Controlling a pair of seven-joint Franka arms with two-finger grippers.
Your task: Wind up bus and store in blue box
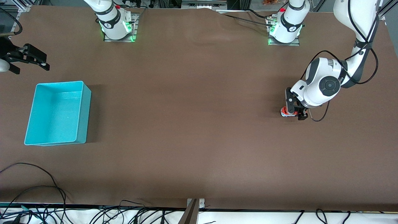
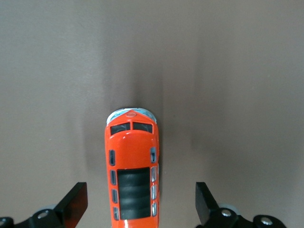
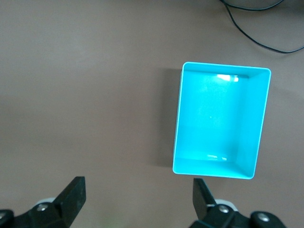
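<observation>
At the left arm's end of the table, my left gripper (image 1: pixel 293 110) is low over the bus (image 2: pixel 132 164), fingers (image 2: pixel 73 204) spread wide, one on each side of it and clear of its flanks. Nothing gripped. Bus sits on the brown table (image 1: pixel 186 124), orange-red with a dark roof panel, its pale nose pointing away from my wrist. At the right arm's end, my right gripper (image 1: pixel 29 62) waits in the air over bare table close to the blue box (image 1: pixel 57 113), fingers equally wide and holding nothing. Box stands upright, open side up, nothing inside. Bus and box are well apart, about half the table between them. Loose cables (image 1: pixel 34 186) trail along the table edge nearest the front camera.
</observation>
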